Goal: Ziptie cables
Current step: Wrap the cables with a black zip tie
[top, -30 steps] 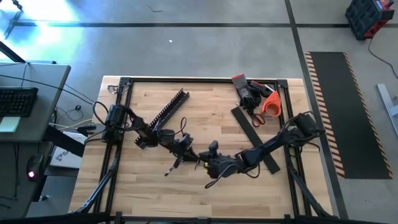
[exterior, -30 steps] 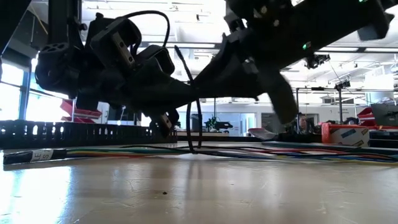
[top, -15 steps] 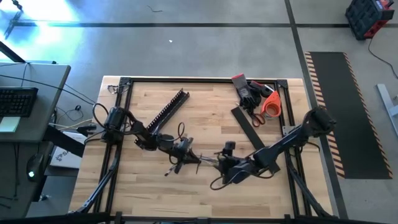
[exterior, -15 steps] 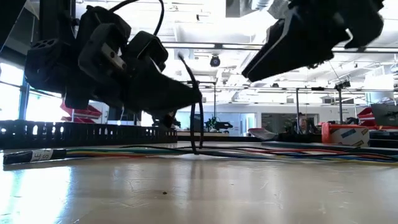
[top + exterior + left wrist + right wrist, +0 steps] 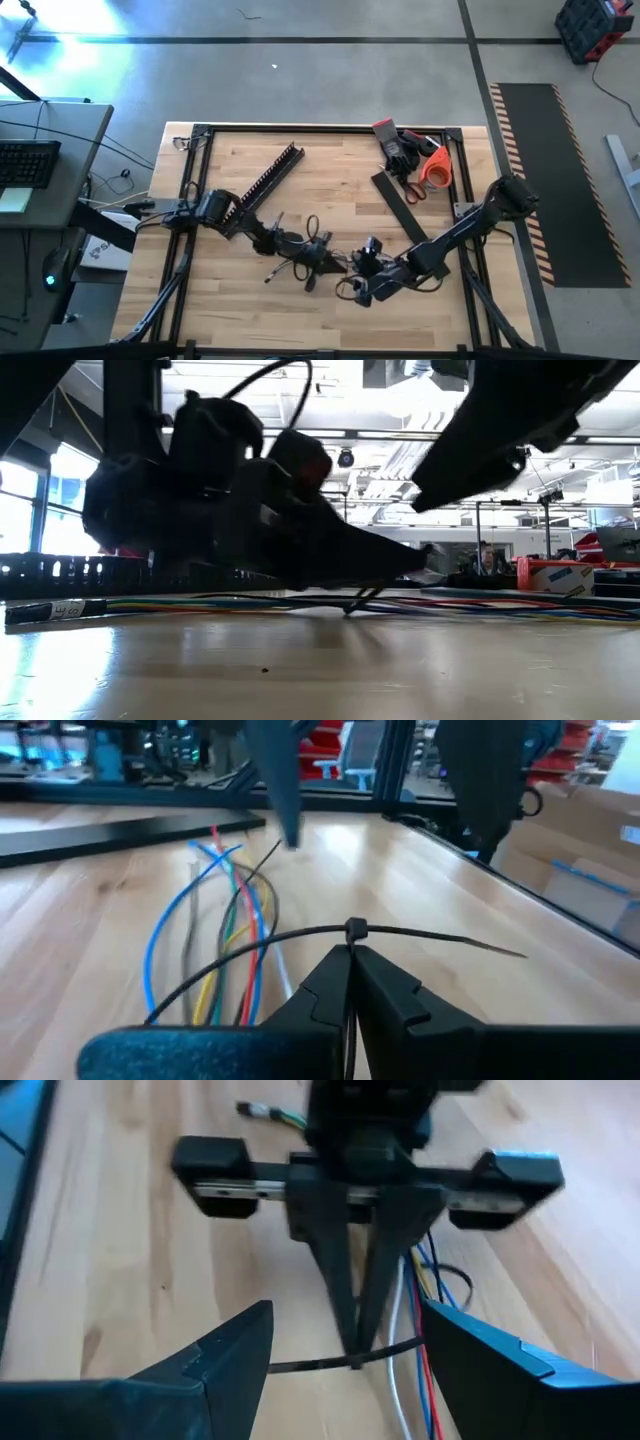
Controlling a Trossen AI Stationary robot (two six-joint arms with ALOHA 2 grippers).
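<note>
From above, you see both arms meeting near the middle of the wooden table [image 5: 240,300], the left gripper [image 5: 322,259] reaching toward the right gripper [image 5: 366,272], with the cables [image 5: 285,268] lying across the boards under them; a slotted black duct [image 5: 268,174] sits well apart behind. At table height, the cables [image 5: 480,606] run flat along the surface, and the left gripper [image 5: 420,558] comes down low just above them. From your left wrist, its fingers [image 5: 385,995] are pressed together on a black zip tie [image 5: 420,933], beside the fanned coloured wire ends. From your right wrist, the right gripper [image 5: 345,1345] stands with fingers spread, holding nothing, facing the other gripper and the tie.
</note>
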